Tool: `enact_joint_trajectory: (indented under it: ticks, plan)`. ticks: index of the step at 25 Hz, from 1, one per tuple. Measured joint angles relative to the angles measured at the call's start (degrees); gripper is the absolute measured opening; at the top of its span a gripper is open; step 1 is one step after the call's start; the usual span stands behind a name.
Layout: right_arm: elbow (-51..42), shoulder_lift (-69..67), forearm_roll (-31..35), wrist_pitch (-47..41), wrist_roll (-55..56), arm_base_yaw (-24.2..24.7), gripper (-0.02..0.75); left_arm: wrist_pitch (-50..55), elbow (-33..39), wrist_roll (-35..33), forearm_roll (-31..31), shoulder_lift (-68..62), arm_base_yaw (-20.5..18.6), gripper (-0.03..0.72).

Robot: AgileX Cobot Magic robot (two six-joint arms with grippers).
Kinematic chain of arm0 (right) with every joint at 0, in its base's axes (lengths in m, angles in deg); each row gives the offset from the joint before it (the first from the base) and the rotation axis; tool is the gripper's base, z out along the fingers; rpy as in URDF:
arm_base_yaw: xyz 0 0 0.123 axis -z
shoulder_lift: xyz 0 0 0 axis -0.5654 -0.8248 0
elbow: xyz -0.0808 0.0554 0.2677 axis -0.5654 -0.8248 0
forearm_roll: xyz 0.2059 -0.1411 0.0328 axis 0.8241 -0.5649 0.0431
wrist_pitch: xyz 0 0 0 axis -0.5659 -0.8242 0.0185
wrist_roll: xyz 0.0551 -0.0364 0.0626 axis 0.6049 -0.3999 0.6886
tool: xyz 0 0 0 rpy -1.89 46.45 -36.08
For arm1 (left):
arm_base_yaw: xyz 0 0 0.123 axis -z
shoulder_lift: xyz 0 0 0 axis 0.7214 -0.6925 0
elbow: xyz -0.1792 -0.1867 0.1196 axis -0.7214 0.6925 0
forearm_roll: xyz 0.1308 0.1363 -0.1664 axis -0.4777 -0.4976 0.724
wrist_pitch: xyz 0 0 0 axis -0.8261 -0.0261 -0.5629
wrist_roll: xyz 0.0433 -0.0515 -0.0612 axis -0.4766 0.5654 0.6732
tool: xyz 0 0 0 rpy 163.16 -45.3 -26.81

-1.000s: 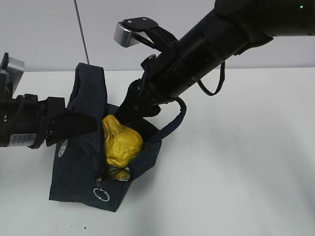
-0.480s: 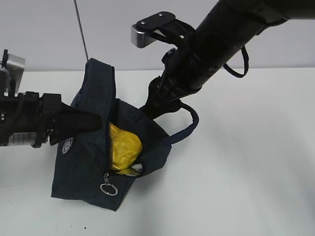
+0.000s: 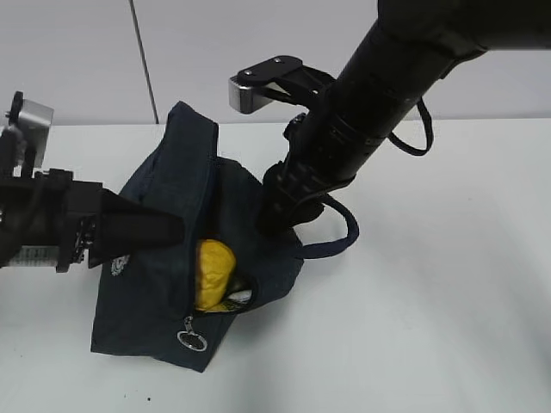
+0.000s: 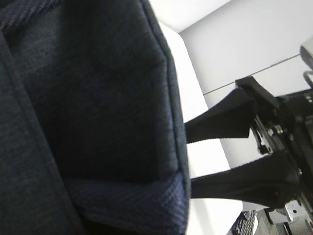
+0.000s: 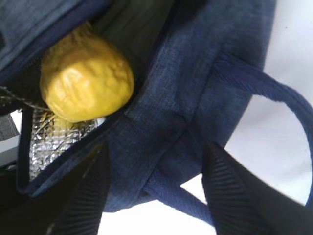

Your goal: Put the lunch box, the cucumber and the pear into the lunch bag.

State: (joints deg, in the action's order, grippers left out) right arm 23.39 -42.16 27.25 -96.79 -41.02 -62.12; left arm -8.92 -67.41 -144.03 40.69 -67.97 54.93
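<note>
Navy lunch bag (image 3: 164, 284) standing near the desk's (image 3: 430, 301) front left, yellow pear (image 3: 213, 274) inside its unzipped mouth against silver lining, right gripper (image 5: 154, 196) released, fingers straddling the bag's wall by a loop handle (image 3: 331, 232), left gripper (image 3: 142, 228) clenched on the opposite wall.

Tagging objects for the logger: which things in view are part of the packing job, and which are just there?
Job:
lunch bag
pear, in the bag's open mouth
left gripper
right gripper

Just there:
white table
Lunch box and cucumber aren't visible.
</note>
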Motion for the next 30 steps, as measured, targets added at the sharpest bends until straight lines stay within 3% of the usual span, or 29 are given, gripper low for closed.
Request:
enact_joint_trajectory:
  ticks: [6,12,15,22,30]
  plan:
    - [0.0,-3.4,0.8,1.3,0.4,0.0,0.521,2.6,0.0,0.0,-2.4,0.0,-0.1,0.013]
    - [0.3,-6.8,2.4,4.4,0.9,0.0,0.510,4.2,0.0,0.0,-5.0,0.0,-0.2,0.027]
    - [0.6,-7.1,2.5,4.8,1.0,0.0,0.423,4.5,-0.1,0.0,-5.5,0.0,-0.2,0.027]
    - [2.7,-7.3,2.4,4.8,1.2,0.0,0.028,4.3,-0.1,0.1,-5.9,0.0,-0.2,0.027]
    - [2.8,-7.1,-0.6,4.8,2.5,0.0,0.006,4.1,-0.1,0.1,-2.1,0.0,-0.2,0.027]
